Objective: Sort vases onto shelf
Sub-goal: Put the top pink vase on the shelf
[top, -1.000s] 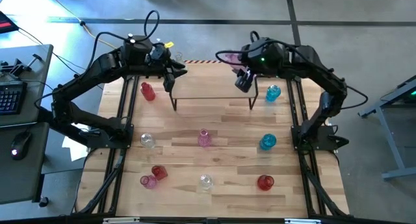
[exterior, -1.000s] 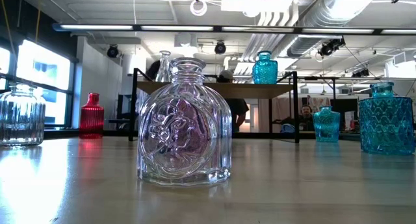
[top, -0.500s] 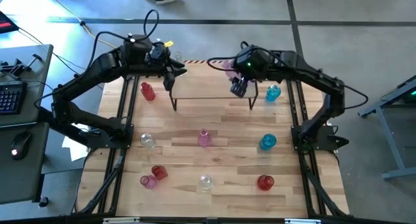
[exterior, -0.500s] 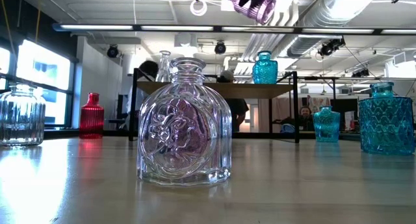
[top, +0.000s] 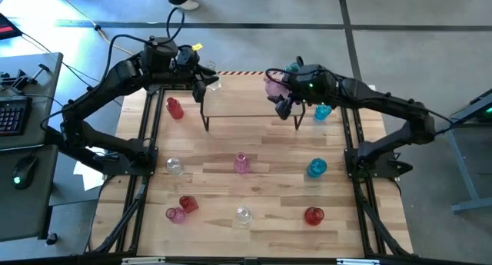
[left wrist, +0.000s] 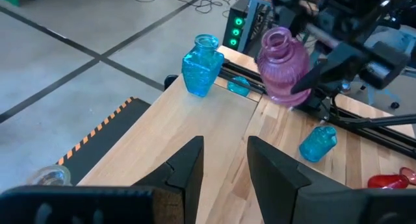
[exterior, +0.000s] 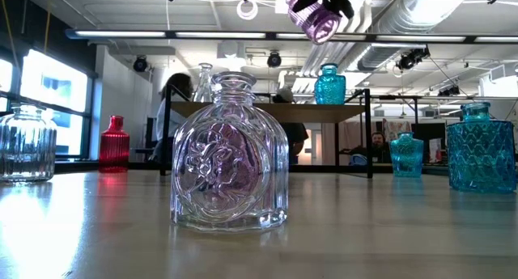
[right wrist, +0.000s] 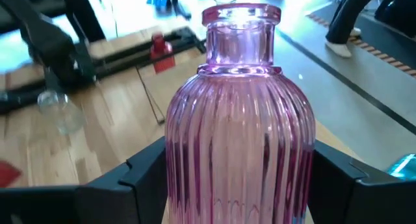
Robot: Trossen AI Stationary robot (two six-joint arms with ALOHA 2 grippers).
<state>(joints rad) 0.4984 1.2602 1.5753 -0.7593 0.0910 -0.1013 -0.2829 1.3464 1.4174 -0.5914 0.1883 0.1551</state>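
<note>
The slatted wooden table filled the centre of the high view, and the shelf stood at its upper middle on thin black legs. The left arm reached in from the left of the frame and the right arm from the right, and both ended over the shelf.

The right gripper hung above the shelf's right half, its fingers clamped on either side of a ribbed pink vase. In the low view that vase hung tilted at the top centre of the frame, clear of the board below. The left gripper hovered over the shelf's upper left end with its fingers a little apart and nothing between them.

On the shelf stood a blue vase right of centre and a clear vase near its left end. On the table, in the high view, a red vase stood at the upper left beside the shelf and a second blue vase at the upper right. Lower down stood a small clear vase, a pink vase and a third blue vase. Along the bottom row lay a red and pink pair, another clear vase and another red vase.
</note>
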